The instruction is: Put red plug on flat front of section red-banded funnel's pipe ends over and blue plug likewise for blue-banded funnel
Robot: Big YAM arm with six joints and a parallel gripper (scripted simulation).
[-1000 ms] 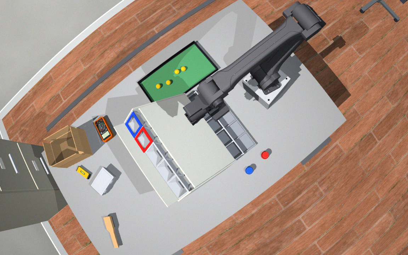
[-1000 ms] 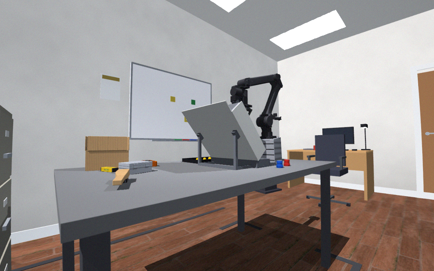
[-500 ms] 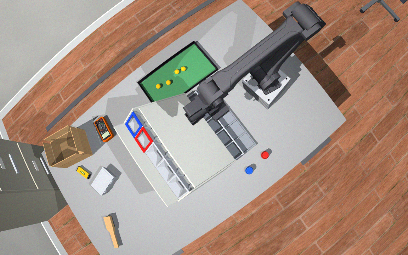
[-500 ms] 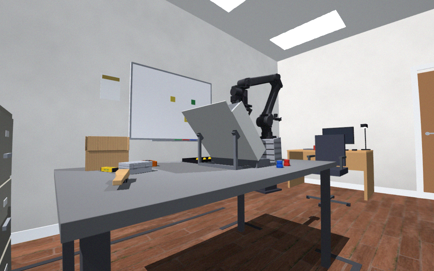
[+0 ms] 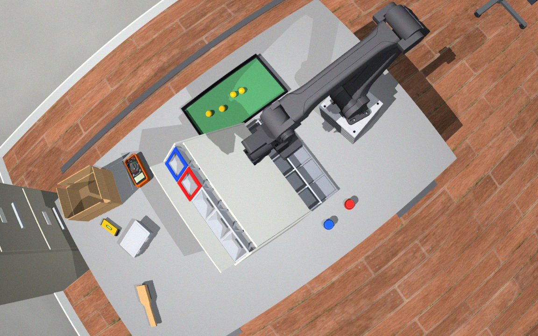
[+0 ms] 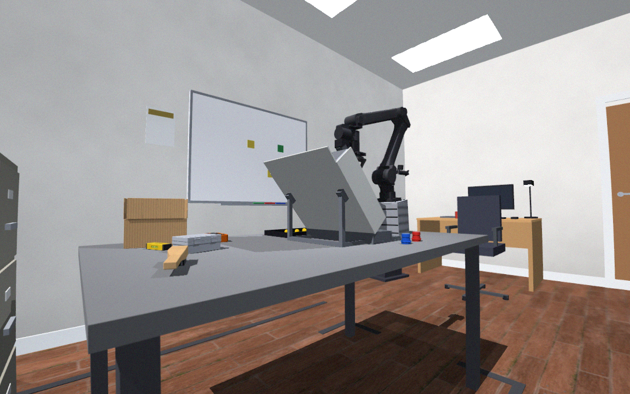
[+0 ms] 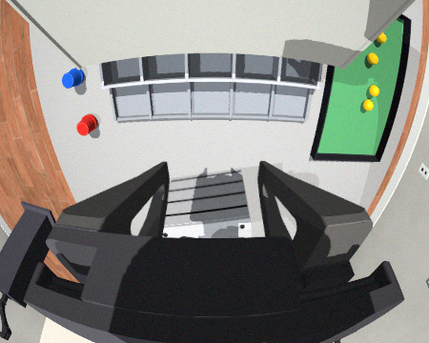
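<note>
My gripper point(image 7: 213, 170) is open and empty, high above the table near the lower edge of the slanted cover point(image 5: 237, 184); it also shows in the overhead view point(image 5: 262, 152). The red plug point(image 5: 349, 204) and the blue plug point(image 5: 328, 224) stand on the table beside the row of grey sections point(image 5: 306, 175); the wrist view shows the red plug point(image 7: 86, 126), the blue plug point(image 7: 72, 78) and the sections point(image 7: 210, 88). The blue-banded funnel point(image 5: 175, 163) and the red-banded funnel point(image 5: 189, 184) sit at the cover's top edge. Several yellow marbles point(image 5: 225, 101) lie in the green tray point(image 5: 235, 98).
Plain grey funnels point(image 5: 221, 227) continue the top row. A multimeter point(image 5: 137, 169), a cardboard box point(image 5: 87, 192), a small yellow tool point(image 5: 109, 226), a white case point(image 5: 135, 238) and a wooden block point(image 5: 147, 304) lie on the table's left part. The arm's base point(image 5: 352, 115) stands behind the sections.
</note>
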